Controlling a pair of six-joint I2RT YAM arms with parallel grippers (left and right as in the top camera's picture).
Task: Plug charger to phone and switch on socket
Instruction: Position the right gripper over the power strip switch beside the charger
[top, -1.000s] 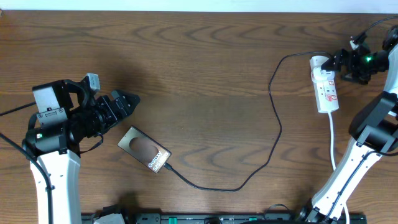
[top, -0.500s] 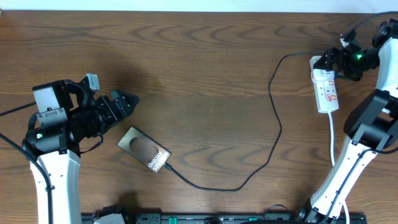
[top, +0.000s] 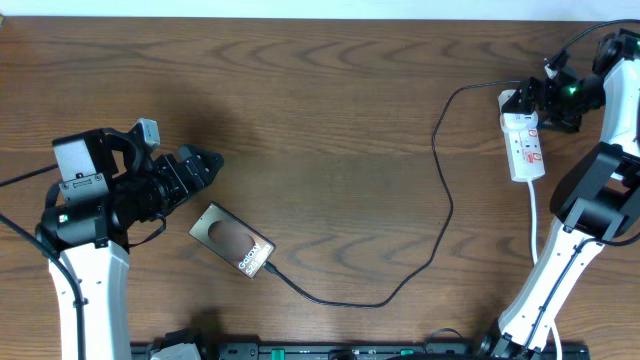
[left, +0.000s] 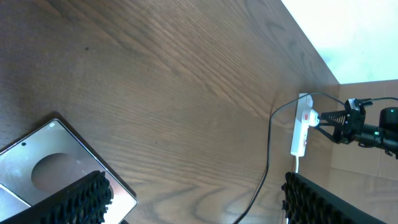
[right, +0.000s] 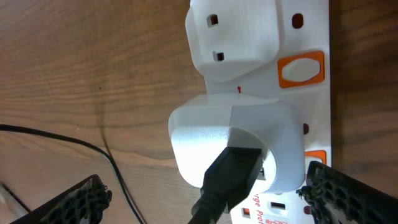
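**Both end effectors open, nothing held**

At the left of the desk (top: 320, 110), the left end effector (top: 205, 163) is seen with its fingers spread apart and empty; nothing is touched by it. The phone (top: 232, 241) lies flat on the desk just below and to the right of it, close by but apart, turned at an angle. In the left wrist view the phone's corner is seen at the lower left, by the left dark fingertip.

The charger (top: 440, 200) is plugged into the phone's lower right end. From there the black cable is run right in a low curve, then up the desk and across to a white adapter (right: 239, 146) seated in the socket (top: 525, 145).

The socket lies at the far right, lengthwise toward the front edge, with its white cord (top: 535, 225) trailing down. The right end effector (top: 535, 100) is held over the socket's upper end, above the adapter, its fingers wide apart and clamped on nothing. Orange switches (right: 301, 68) are visible beside the outlets.
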